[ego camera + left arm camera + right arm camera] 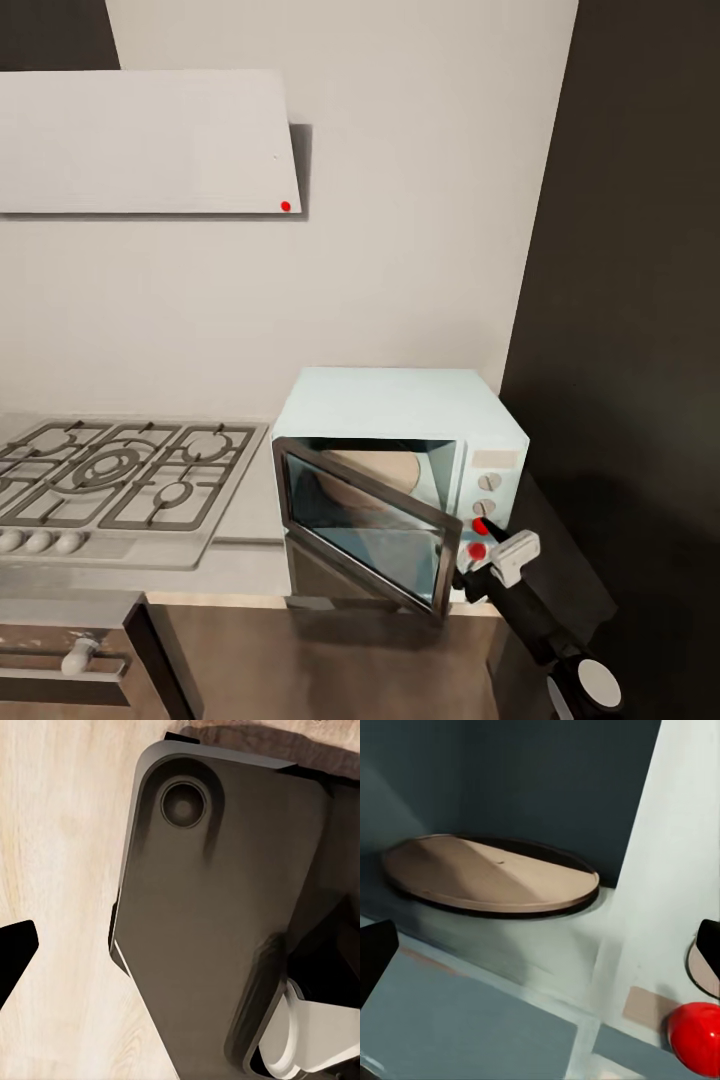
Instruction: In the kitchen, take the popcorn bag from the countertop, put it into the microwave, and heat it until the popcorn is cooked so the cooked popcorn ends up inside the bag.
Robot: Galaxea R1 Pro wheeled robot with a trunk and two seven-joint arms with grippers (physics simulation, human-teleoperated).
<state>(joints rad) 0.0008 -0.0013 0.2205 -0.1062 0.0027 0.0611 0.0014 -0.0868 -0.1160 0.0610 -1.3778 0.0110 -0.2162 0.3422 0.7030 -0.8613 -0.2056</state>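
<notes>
Your right gripper (487, 528) sits at the control panel of the microwave (400, 470), tip at the upper red dot (480, 525), with a second red dot (477, 550) just below. The door (365, 525) is swung partly open, so this looks like the stage before loading. In the right wrist view the tan turntable (487, 874) lies bare where it shows, and the red dot (697, 1035) is close to one dark fingertip (709, 937). The popcorn bag can't be made out on the table or on that part of the plate; the door glass hides part of the cavity, so check before going on. Next move, as a guess: if the bag is loaded, shut the door fully, then press the red dot; if not, fetch it. Right jaws: open, the tips show wide apart in the right wrist view. The left wrist view has a dark robot panel (217, 915) over pale wood floor (60, 870); left jaws can't be read
</notes>
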